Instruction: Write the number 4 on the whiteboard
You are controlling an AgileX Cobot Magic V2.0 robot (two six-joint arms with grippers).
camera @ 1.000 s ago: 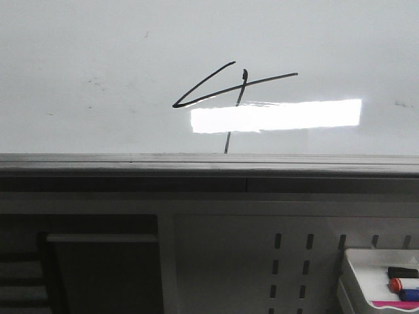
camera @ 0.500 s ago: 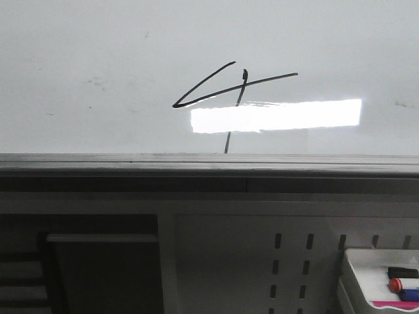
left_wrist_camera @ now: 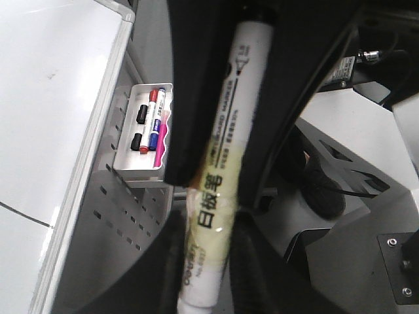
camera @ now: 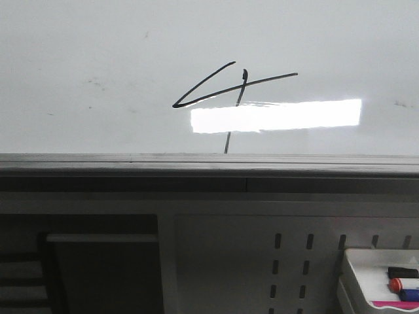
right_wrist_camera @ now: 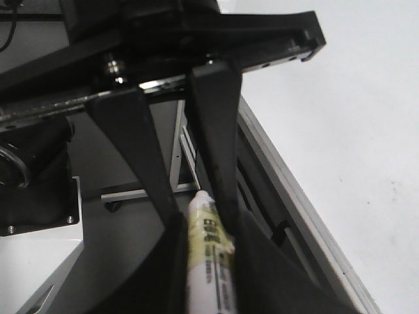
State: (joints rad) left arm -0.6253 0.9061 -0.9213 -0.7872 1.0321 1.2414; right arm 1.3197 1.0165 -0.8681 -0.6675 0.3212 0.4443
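On the whiteboard, slightly right of centre in the front view, the number 4 was drawn in thin black lines: a slanted stroke, a long crossbar, and a vertical stroke running down through a bright rectangular glare almost to the grey metal edge. Below the board, at lower right, a white tray held several markers. Neither arm appeared in the front view. The left gripper was clamped on a white marker, its barrel running up between the black fingers. The right gripper likewise gripped a white marker between its two fingers, beside the board's edge.
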